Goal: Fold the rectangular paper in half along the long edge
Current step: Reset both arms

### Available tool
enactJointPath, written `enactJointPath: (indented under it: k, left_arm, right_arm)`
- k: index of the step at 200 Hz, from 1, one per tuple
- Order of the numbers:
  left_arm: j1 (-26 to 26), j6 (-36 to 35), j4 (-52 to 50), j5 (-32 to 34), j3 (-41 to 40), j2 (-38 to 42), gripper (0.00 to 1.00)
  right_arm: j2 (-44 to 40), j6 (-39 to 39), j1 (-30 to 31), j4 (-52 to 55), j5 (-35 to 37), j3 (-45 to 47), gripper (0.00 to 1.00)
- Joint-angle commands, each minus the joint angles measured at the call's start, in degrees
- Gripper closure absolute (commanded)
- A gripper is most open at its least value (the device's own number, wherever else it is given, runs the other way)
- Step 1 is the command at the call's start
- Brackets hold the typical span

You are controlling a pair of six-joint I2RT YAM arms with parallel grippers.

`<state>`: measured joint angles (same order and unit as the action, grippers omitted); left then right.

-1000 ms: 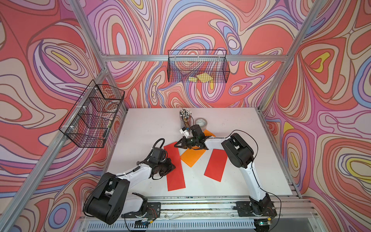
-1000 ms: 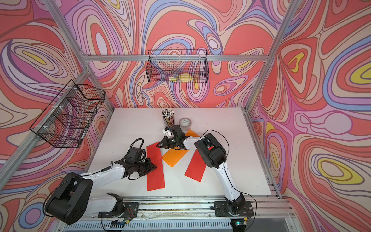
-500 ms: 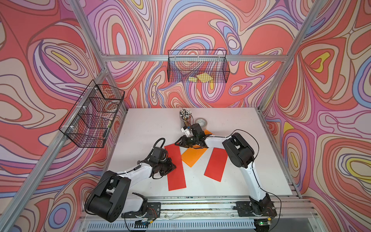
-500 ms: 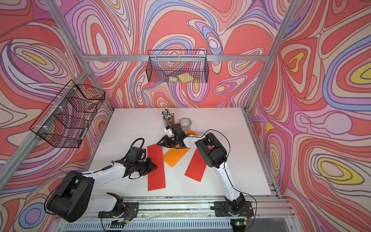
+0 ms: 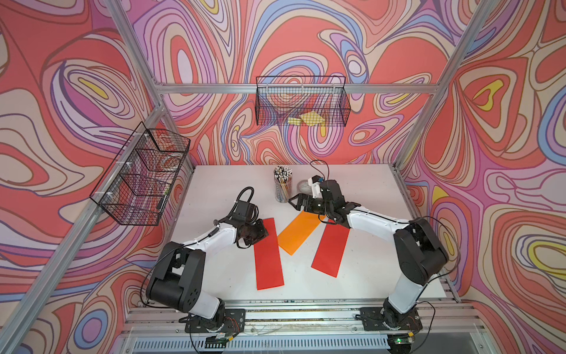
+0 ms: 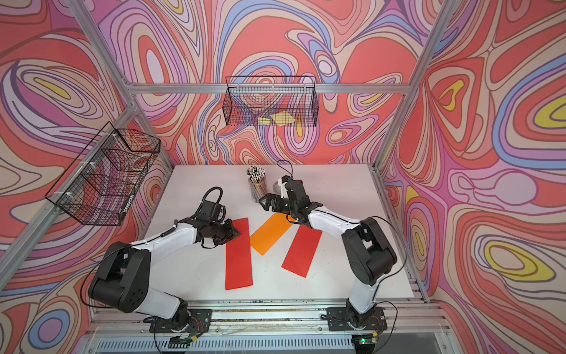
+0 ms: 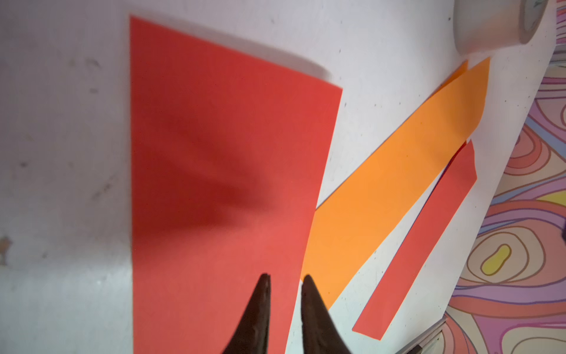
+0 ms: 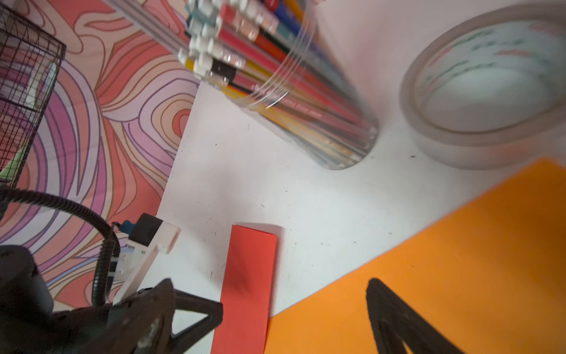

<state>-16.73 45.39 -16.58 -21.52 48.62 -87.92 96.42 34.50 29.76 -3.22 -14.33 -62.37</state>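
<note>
An orange paper (image 5: 301,231) (image 6: 269,233) lies flat on the white table as a narrow strip. In the left wrist view two layers show at the orange paper's (image 7: 398,184) far end. My right gripper (image 5: 301,205) (image 8: 297,295) hangs wide open just above that far end, with nothing between its fingers. A red strip (image 5: 269,254) (image 7: 220,184) lies to the orange paper's left. My left gripper (image 5: 264,232) (image 7: 286,280) is at that strip's far right edge, jaws a little apart and holding nothing. Another red strip (image 5: 330,249) lies to the right.
A clear cup of pencils (image 5: 283,187) (image 8: 291,76) and a tape roll (image 5: 304,187) (image 8: 490,92) stand right behind my right gripper. A wire basket (image 5: 301,104) with yellow notes hangs on the back wall. Another wire basket (image 5: 144,174) hangs on the left wall.
My right gripper has gone from shut to wide open and come away from the left red strip's far end. My left gripper's jaws have parted slightly. The papers have not shifted.
</note>
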Motion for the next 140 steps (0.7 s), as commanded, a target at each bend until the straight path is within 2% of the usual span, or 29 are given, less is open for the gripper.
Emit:
enactJointPath:
  k: [1, 13, 16, 20, 42, 75, 89, 104, 119, 140]
  left_arm:
    - [0.50, -4.86, -6.68, 4.69, 5.62, -1.60, 0.32]
    - [0.44, -7.27, -10.49, 8.99, 9.53, -2.01, 0.18]
    - [0.39, -7.84, -11.27, 10.11, 10.46, -1.83, 0.05]
    - [0.38, -8.40, -12.20, 11.48, 11.35, -1.43, 0.01]
    - [0.39, -10.20, -13.66, 17.70, 13.68, 4.69, 0.01]
    - [0.38, -12.79, -11.57, 27.23, 13.61, 21.39, 0.01]
    - [0.38, -15.50, -10.76, 34.33, 12.95, 27.80, 0.01]
    - [0.41, -18.52, -10.28, 46.46, 11.01, 32.27, 0.01]
    - [0.47, -22.32, -8.81, 56.86, 7.84, 35.18, 0.01]
    - [0.48, -27.78, -3.93, 62.96, 1.06, 38.49, 0.01]
  right_arm:
    - [-7.68, -3.86, -0.23, 4.04, 15.03, 4.99, 0.02]
    - [-12.58, -5.45, -0.20, 5.18, 20.32, 7.37, 0.02]
    - [-13.83, -5.95, -0.22, 5.52, 21.59, 7.85, 0.02]
    - [-15.44, -6.56, -0.20, 6.09, 23.18, 8.35, 0.02]
    - [-23.61, -9.08, -0.22, 9.86, 33.35, 10.25, 0.02]
    - [-33.51, -13.91, -0.40, 12.88, 47.39, 10.88, 0.02]
    - [-35.96, -16.63, -0.51, 12.60, 53.95, 10.36, 0.02]
    - [-37.52, -19.32, -0.67, 12.69, 63.00, 9.22, 0.02]
    - [-39.47, -25.27, -0.87, 7.66, 70.66, 10.33, 0.02]
    - [-44.10, -36.98, -1.54, -3.67, 76.14, 15.32, 0.02]
